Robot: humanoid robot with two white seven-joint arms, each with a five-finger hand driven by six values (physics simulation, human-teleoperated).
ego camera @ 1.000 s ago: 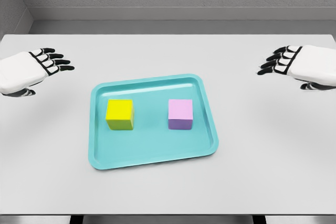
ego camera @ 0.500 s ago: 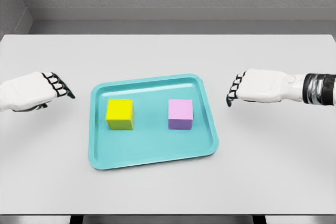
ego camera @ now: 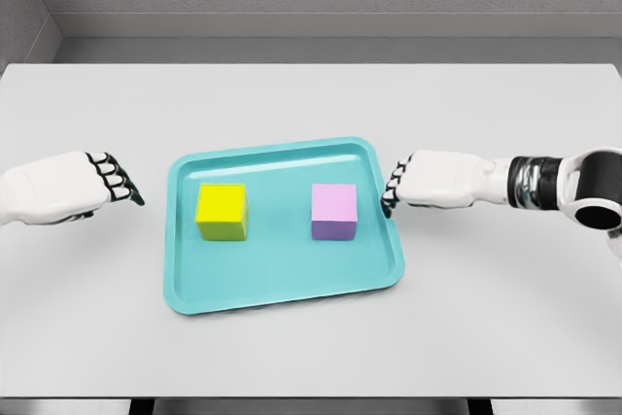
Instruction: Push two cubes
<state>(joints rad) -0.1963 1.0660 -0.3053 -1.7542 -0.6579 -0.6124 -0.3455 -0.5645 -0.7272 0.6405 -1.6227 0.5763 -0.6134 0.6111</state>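
Left hand (ego camera: 60, 188): smooth white shell with black-jointed fingers (ego camera: 115, 182); fingers bent downward at the knuckles, holding nothing; over the bare table, left of the tray and apart from its edge.
Table (ego camera: 292, 94): flat, matte, pale grey; wide bare stretches behind the tray and on both sides.
Tray (ego camera: 282, 293): teal, glossy, rounded rectangle with a low raised rim, turned slightly askew; it holds both cubes.
Yellow cube (ego camera: 223, 211): plain, sharp-edged, in the left half of the tray, close to the left rim but not touching it.
Gap between cubes: bare tray floor, the two well apart; open floor also in front of both.
Pink cube (ego camera: 334, 211): pale pink top, purple front face, in the right half, near the right rim.
Right hand (ego camera: 428, 180): white, fingertips (ego camera: 391, 193) curled down at the tray's right rim, empty; just beside the pink cube, whether touching cannot be told.
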